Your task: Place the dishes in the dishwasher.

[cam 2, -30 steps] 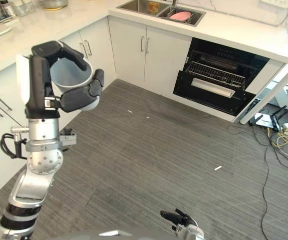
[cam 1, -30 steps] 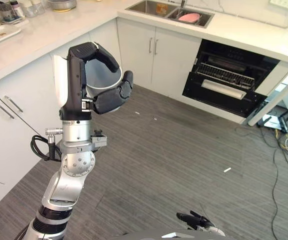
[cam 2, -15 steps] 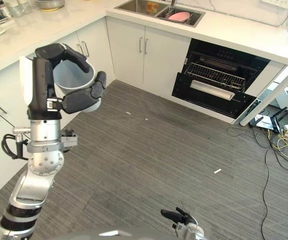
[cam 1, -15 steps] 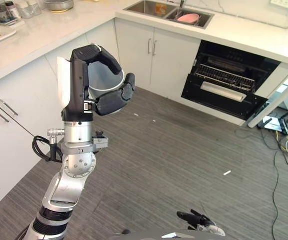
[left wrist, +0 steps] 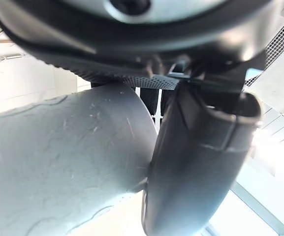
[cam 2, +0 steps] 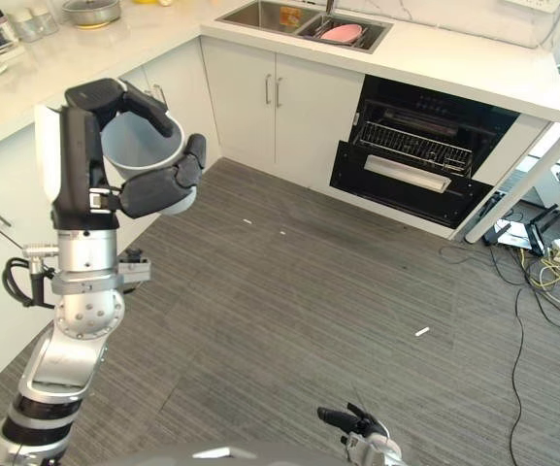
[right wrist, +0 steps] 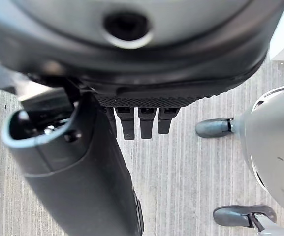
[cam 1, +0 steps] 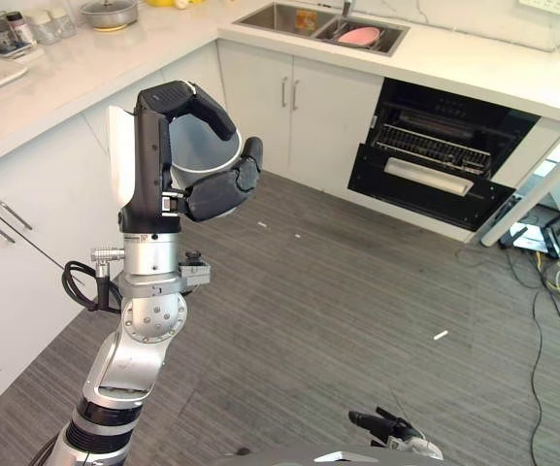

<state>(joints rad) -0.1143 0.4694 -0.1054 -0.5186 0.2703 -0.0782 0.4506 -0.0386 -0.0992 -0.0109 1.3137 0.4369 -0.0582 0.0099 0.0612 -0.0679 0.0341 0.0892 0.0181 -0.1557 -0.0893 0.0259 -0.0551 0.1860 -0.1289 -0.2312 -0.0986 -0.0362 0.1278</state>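
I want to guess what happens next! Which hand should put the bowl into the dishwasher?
Probably the left hand: its fingers are already curled round the grey bowl, held up and facing the open dishwasher. The right hand hangs low with straight fingers, holding nothing.

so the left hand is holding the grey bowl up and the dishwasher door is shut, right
Not quite. The left hand does hold the grey bowl up, but the dishwasher is open, its rack showing, as the left eye view shows.

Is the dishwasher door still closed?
No, the dishwasher stands open under the counter, with its wire rack in plain sight.
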